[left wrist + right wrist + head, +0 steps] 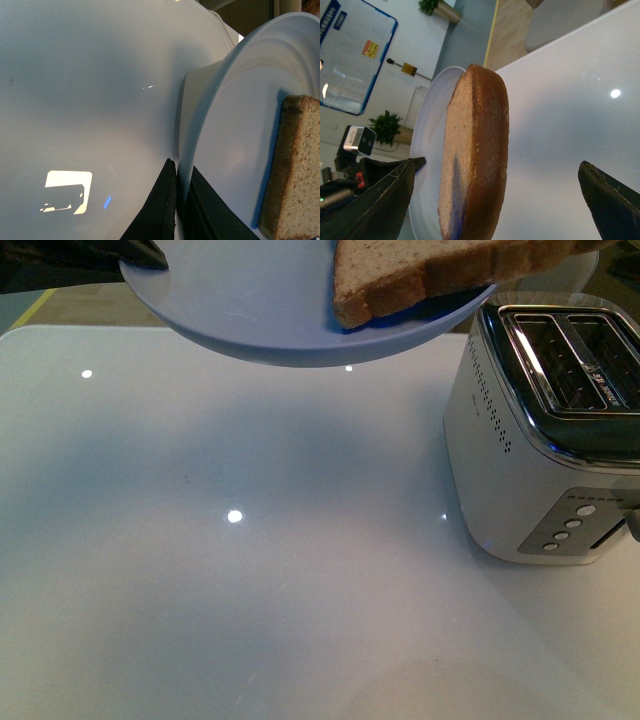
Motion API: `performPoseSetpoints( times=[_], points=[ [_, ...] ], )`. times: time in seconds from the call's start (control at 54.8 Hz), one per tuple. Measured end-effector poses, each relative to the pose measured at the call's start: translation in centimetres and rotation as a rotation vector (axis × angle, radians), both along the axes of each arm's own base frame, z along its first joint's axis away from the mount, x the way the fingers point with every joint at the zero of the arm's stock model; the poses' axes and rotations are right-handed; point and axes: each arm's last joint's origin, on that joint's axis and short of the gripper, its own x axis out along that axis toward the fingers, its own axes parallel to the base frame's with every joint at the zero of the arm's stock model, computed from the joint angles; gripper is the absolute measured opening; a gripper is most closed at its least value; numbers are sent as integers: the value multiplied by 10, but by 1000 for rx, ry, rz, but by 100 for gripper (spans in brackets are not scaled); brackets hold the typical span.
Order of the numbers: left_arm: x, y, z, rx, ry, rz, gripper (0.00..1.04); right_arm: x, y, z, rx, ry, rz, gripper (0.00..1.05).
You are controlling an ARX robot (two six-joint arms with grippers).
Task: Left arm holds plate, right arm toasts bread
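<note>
While the glossy white table [200,590] is carrying a white, chrome-topped two-slot toaster [530,450] at 3 o'clock, the round, pale blue plate [250,300] is hanging above its 12 o'clock edge, with the black left pincer [179,192] clamping its rim. The light brown wholemeal bread slice [430,275] is lying on the plate's 3 o'clock side. The right pincer [497,164] is gaping wide around the bread.

Matte black left jaws, flat, tapering to thin tips. Black right jaws, wedge-shaped, with pale scuffs along the edges and a rough surface.
</note>
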Motion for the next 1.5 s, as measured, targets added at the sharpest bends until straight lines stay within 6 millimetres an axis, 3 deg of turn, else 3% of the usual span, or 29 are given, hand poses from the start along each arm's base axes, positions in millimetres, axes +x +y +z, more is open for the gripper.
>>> performPoseSetpoints(
  times=[0.237,0.42,0.529,0.803,1.168,1.332,1.496],
  points=[
    [0,1,0,-5,1,-3,3,1,15,-1,6,4,40,92],
    [0,1,0,-7,2,-4,3,1,18,-3,9,15,37,66],
    [0,1,0,-8,2,-3,3,2,17,-3,10,17,28,43],
    [0,1,0,-8,3,-3,3,4,17,1,19,13,37,5],
    [1,2,0,-11,4,-5,3,6,12,20,29,-48,14,3],
    [2,4,0,-11,5,2,3,8,-21,72,68,-216,-121,3],
    [2,4,0,-11,5,1,3,13,-56,106,-21,-307,-319,3]
  ],
)
